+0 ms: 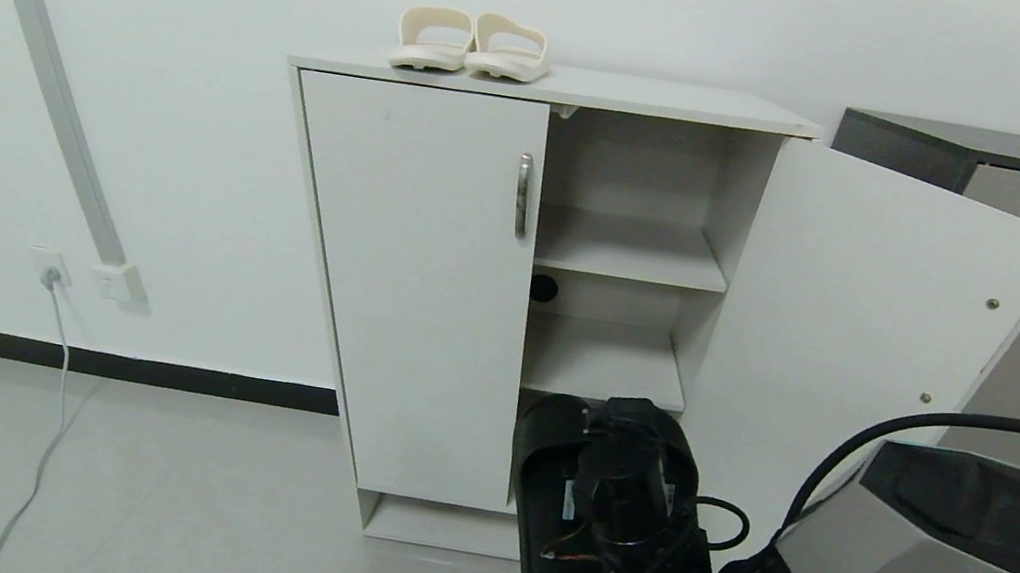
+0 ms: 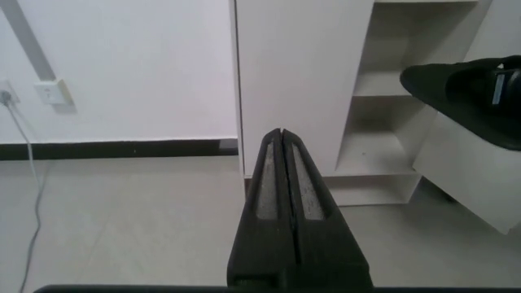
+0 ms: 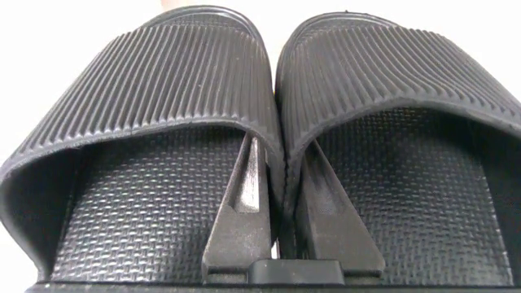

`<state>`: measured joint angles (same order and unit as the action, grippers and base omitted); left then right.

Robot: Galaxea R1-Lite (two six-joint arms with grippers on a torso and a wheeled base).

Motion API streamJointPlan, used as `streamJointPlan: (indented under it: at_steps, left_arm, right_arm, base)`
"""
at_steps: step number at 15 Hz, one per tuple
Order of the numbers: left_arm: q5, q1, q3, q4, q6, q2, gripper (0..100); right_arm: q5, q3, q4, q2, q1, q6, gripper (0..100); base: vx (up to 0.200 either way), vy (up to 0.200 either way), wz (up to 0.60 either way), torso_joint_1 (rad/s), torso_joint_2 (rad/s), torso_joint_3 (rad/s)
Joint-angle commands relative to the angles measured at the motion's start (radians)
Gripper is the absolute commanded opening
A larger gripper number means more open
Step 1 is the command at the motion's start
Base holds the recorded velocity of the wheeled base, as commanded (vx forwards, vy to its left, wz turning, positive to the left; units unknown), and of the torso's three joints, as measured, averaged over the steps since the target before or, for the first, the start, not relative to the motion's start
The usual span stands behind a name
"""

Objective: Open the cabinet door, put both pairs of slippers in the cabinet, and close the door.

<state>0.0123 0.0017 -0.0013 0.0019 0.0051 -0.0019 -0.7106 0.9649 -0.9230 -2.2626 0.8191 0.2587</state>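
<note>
right tool pinching black slippers before open cabinet, left tool closed, empty

Head, left wrist face cabinet, right wrist close on black slippers

Our right arm was black with looped black cables; our left gripper had grey-padded black fingers.
</note>
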Motion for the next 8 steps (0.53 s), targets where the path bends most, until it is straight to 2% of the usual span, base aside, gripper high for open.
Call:
streamJointPlan:
  at_steps: [1,8]
  left_arm:
    - [0.0,0.0,0.0,0.001,0.001,0.002,0]
    - [0.0,0.0,0.0,0.0,-0.001,0.002,0]
  right_arm:
    - [0.0,0.043,-0.008,-0.06,-0.025,-0.001,0]
    - [0.0,0.052,-0.008,-0.095,-0.029,-0.001,0]
  base:
    - [0.0,0.0,0.0,0.0,0.0,0.0]
    - [0.0,0.0,0.0,0.0,0.0,0.0]
